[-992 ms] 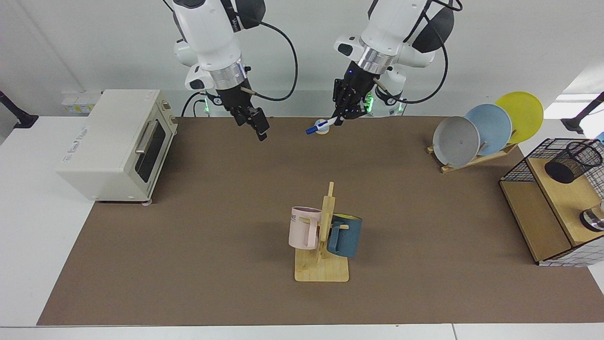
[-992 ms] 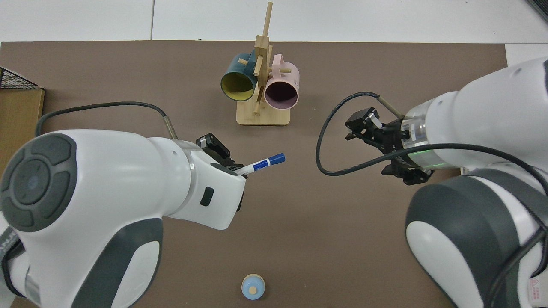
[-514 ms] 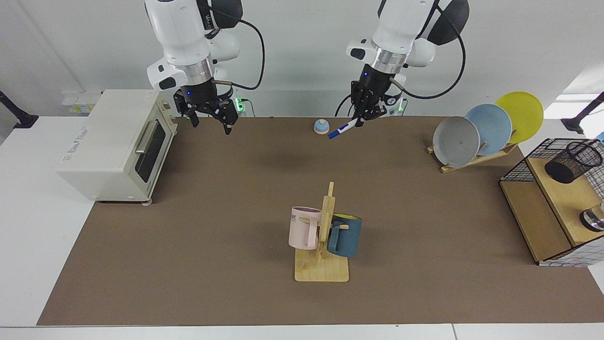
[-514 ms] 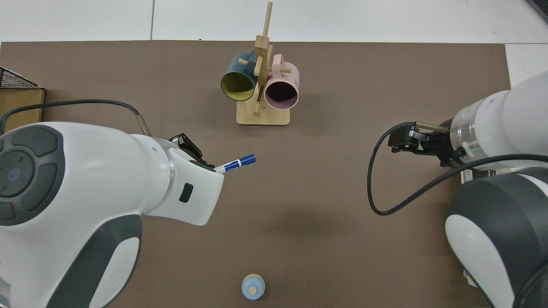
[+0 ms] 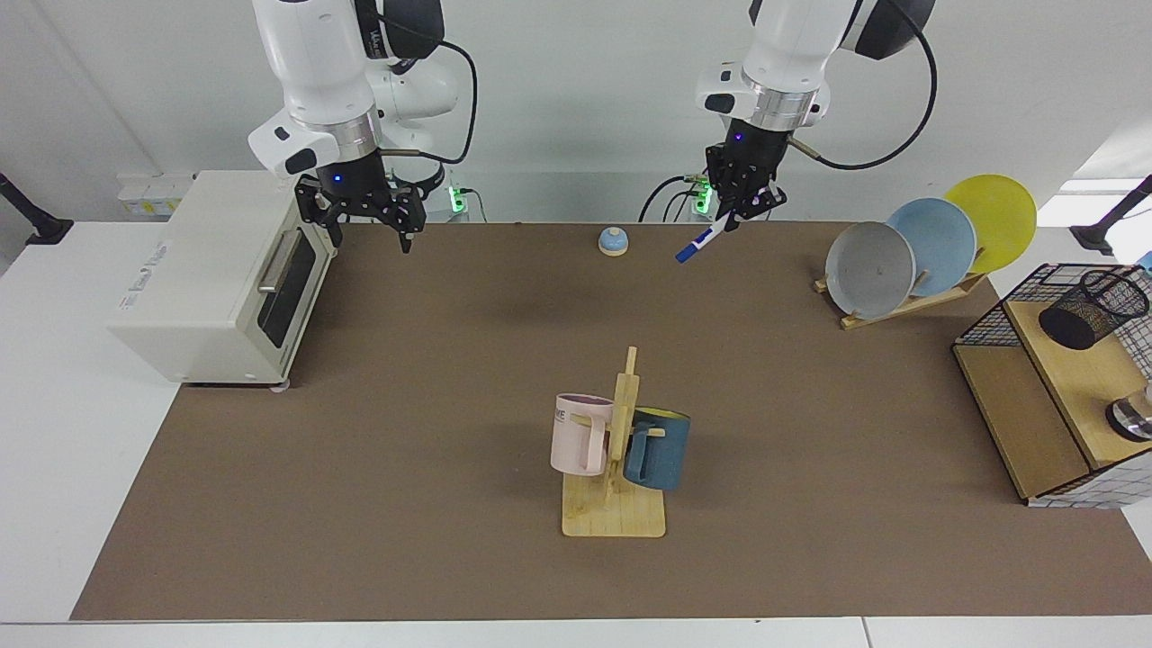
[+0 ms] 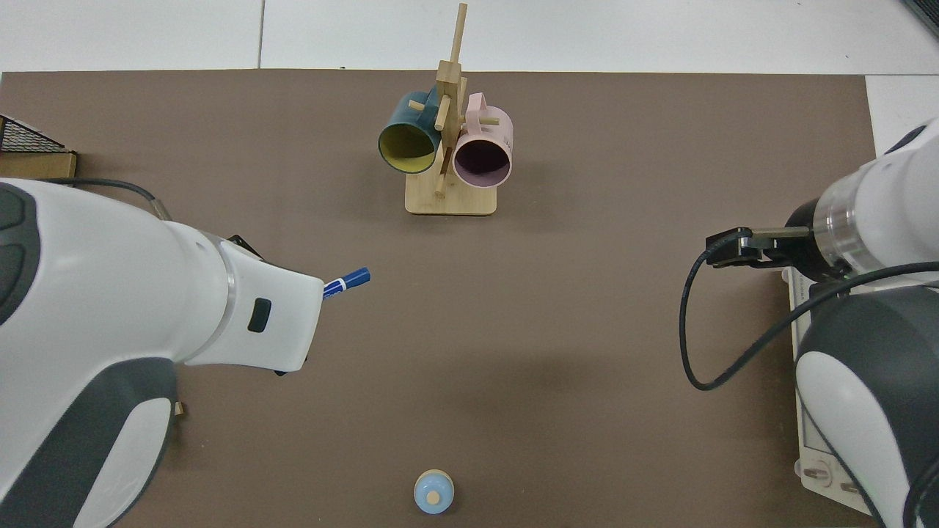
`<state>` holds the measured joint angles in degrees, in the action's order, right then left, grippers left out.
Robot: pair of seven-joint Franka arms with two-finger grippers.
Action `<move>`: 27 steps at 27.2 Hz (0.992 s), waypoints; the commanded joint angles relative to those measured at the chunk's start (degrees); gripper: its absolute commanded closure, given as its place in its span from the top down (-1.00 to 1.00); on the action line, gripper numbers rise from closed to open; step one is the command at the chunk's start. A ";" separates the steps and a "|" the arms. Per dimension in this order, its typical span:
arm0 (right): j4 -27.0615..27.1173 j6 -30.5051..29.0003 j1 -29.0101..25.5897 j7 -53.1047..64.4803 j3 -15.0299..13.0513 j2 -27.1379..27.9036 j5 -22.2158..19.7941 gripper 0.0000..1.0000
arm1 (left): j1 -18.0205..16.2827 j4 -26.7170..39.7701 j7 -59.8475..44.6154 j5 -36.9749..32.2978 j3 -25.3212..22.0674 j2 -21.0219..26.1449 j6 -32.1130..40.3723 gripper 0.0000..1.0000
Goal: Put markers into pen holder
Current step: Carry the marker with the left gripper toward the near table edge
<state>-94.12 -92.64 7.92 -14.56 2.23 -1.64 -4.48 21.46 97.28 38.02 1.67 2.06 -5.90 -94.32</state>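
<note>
A blue-capped marker (image 6: 347, 281) is seen protruding from under the left arm, tilted, well apart from the mug rack (image 6: 449, 158). A small blue bell (image 6: 433, 492) is set far below the rack.

Left arm (image 5: 792, 54) descending from the upper right of the facing view, forearm near vertical, wrist tipped slightly toward centre. Left gripper (image 5: 733, 216) pointing down above the far edge of the table, fingers closed on a slim marker (image 5: 702, 245) that slants down and away from the fingertips, blue cap lowest. In the top view, wrist of the same arm (image 6: 249, 315) filling the near-left corner, gripper hidden beneath it. Right arm (image 5: 319, 72) moving at the upper left of the facing view, forearm vertical. Right gripper (image 5: 369, 225) hanging straight down, fingers spread wide apart, holding nothing.
</note>
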 commanded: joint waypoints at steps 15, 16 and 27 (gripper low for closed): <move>13.44 10.64 -4.23 1.73 0.58 6.73 4.56 1.00 | -2.82 -6.83 -3.57 -10.54 0.49 0.98 10.55 -1.00; 13.44 10.55 -4.23 1.73 0.49 6.82 4.83 1.00 | -3.00 -7.18 -3.57 -11.94 0.49 0.98 11.43 -1.00; 12.39 9.50 -3.87 1.20 0.58 6.12 5.19 1.00 | -9.23 -9.12 9.95 -20.56 -0.74 0.97 13.02 -1.00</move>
<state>-82.95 -84.28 4.84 -14.11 2.40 4.04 -0.31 16.73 91.06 39.02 -17.16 1.35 -5.84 -82.70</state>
